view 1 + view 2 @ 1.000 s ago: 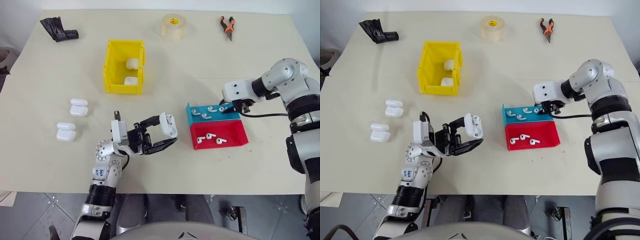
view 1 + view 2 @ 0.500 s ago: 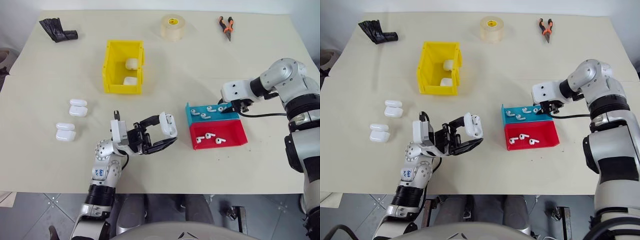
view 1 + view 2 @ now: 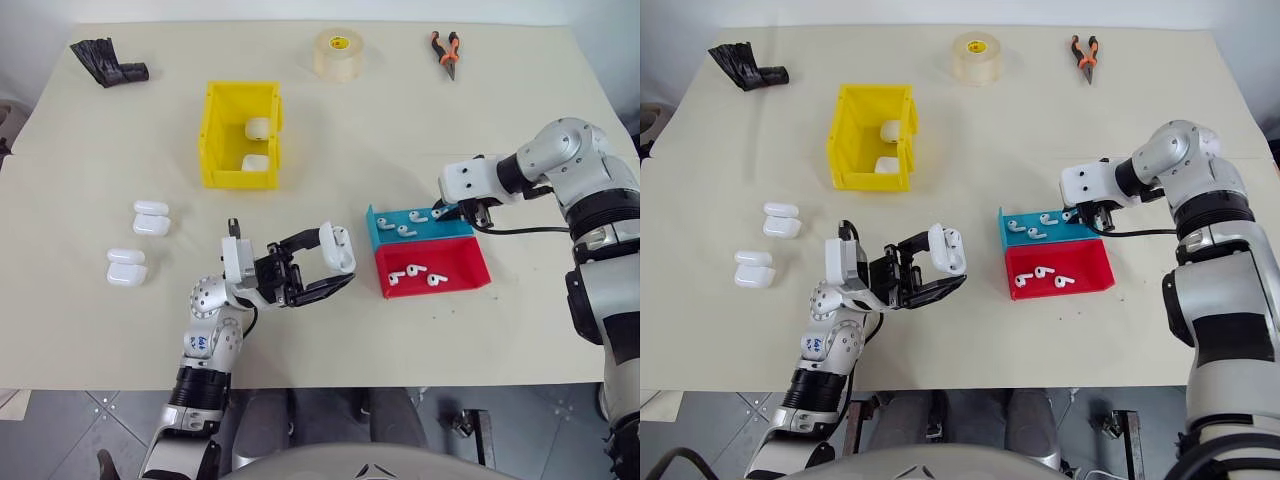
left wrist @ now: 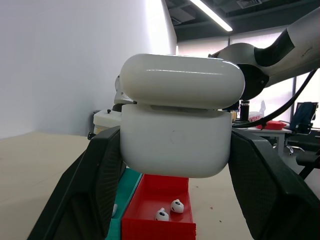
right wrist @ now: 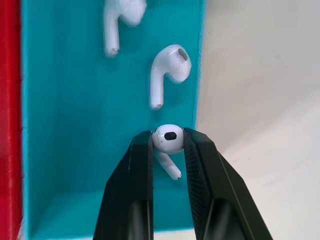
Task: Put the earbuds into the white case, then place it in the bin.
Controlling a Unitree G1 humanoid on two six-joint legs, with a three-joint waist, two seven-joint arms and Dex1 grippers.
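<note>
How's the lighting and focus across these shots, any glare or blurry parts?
Head views: even, soft light, faint shadows on the table. Left wrist view: the white case is sharp, the ceiling light strip glares, the background is soft. Right wrist view: the pinched earbud is crisp, the farthest one blurred.

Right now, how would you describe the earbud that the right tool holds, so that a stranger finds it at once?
Find the blue tray, behind the red tray on the table's right side. At its right end, the right tool is closed on one earbud. The other earbuds in that tray lie free.
</note>
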